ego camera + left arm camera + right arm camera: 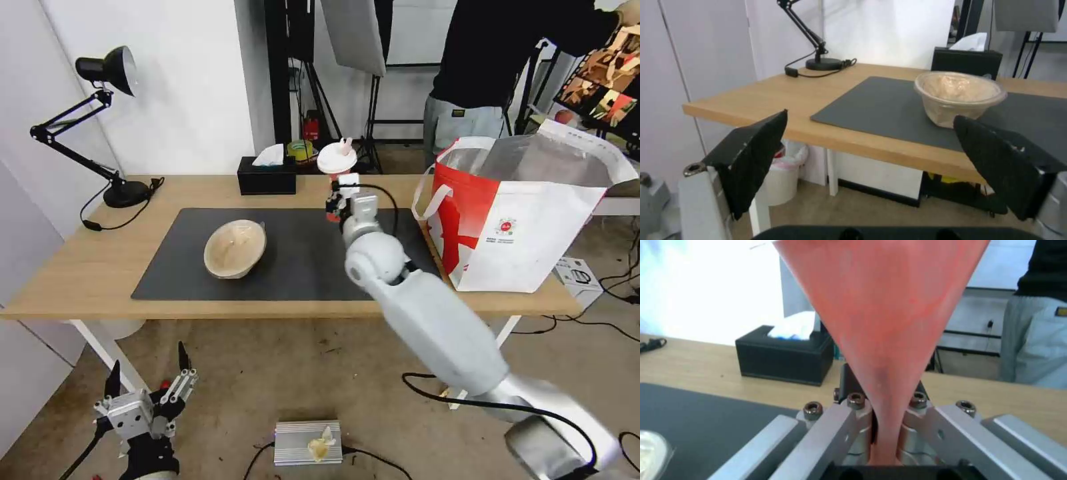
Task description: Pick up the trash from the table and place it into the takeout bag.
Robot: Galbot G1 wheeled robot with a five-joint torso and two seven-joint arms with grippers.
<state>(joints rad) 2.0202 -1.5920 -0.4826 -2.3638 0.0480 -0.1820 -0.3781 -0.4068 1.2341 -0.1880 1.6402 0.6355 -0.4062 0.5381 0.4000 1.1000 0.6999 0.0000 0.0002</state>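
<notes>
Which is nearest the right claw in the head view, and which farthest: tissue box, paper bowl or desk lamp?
From the right gripper, holding the red cup:
1. Tissue box, just behind to its left.
2. Paper bowl, on the mat, further left.
3. Desk lamp, far left corner.
</notes>
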